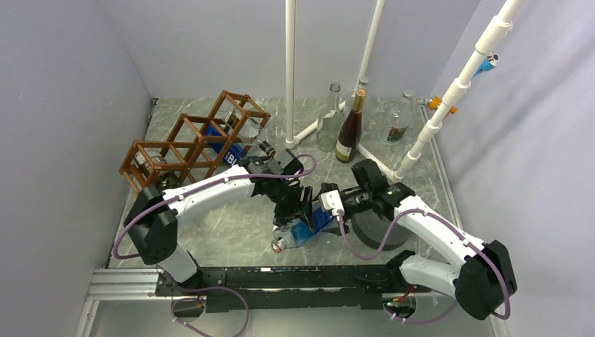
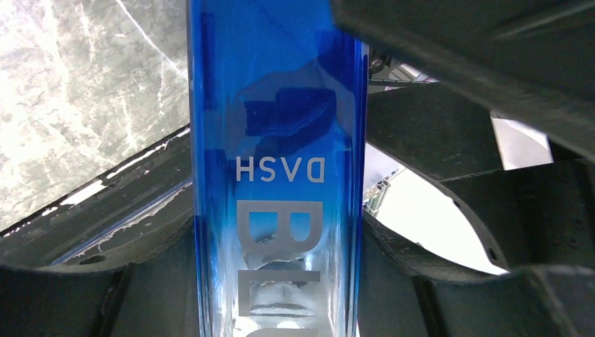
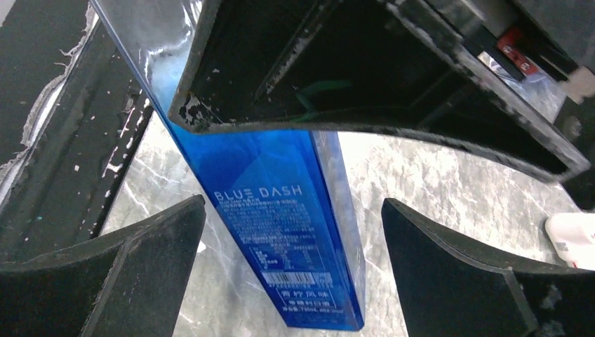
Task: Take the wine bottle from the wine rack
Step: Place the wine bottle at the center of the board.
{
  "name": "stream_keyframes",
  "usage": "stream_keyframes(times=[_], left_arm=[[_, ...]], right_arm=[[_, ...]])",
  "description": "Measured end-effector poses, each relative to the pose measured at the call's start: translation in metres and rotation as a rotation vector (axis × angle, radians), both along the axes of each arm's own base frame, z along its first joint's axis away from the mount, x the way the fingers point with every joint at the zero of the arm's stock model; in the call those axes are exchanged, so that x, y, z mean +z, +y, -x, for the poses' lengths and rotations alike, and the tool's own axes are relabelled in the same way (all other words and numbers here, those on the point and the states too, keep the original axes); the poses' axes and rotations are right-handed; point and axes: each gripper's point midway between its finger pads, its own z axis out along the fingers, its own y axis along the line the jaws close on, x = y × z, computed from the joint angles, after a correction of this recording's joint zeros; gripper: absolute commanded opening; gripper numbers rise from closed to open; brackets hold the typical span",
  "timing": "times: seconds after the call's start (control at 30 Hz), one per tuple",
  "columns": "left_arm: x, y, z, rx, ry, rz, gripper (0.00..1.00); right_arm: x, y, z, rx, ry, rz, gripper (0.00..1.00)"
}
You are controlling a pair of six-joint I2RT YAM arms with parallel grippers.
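Observation:
The wine bottle [image 1: 306, 229] is a blue, square-sided glass bottle lettered BLUE DASH. It hangs tilted over the table, neck toward the near edge, clear of the brown wooden wine rack [image 1: 188, 142] at the back left. My left gripper [image 1: 297, 206] is shut on its body; in the left wrist view the bottle [image 2: 277, 175] fills the gap, both dark fingers [image 2: 421, 281] pressed to its sides. My right gripper [image 3: 293, 203] stands open around the bottle's base end [image 3: 288, 232], a gap showing on each side.
Other bottles lie in the rack, among them a clear one [image 1: 247, 127]. At the back stand a dark bottle [image 1: 349, 128], a clear bottle [image 1: 329, 116] and a flask [image 1: 398, 123] among white pipes [image 1: 290, 70]. A dark disc [image 1: 375, 230] lies under my right arm.

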Motion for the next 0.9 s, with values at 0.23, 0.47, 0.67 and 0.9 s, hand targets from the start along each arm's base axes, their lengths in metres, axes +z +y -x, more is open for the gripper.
stream_keyframes(times=[0.23,0.47,0.67,0.9], left_arm=[[0.003,-0.006,-0.001,-0.005,0.014,0.034,0.0],[0.005,-0.01,-0.003,0.007,0.029,0.051,0.0],[0.005,-0.01,-0.009,0.036,0.05,0.06,0.0],[0.006,-0.01,-0.012,0.051,0.052,0.075,0.28]], right_arm=[[-0.018,0.009,0.007,0.036,-0.016,0.025,0.96],[-0.028,0.018,0.009,0.053,-0.032,0.031,0.74],[-0.028,0.02,0.004,0.058,-0.075,0.025,0.2],[-0.028,0.019,0.002,0.046,-0.069,0.029,0.01]])
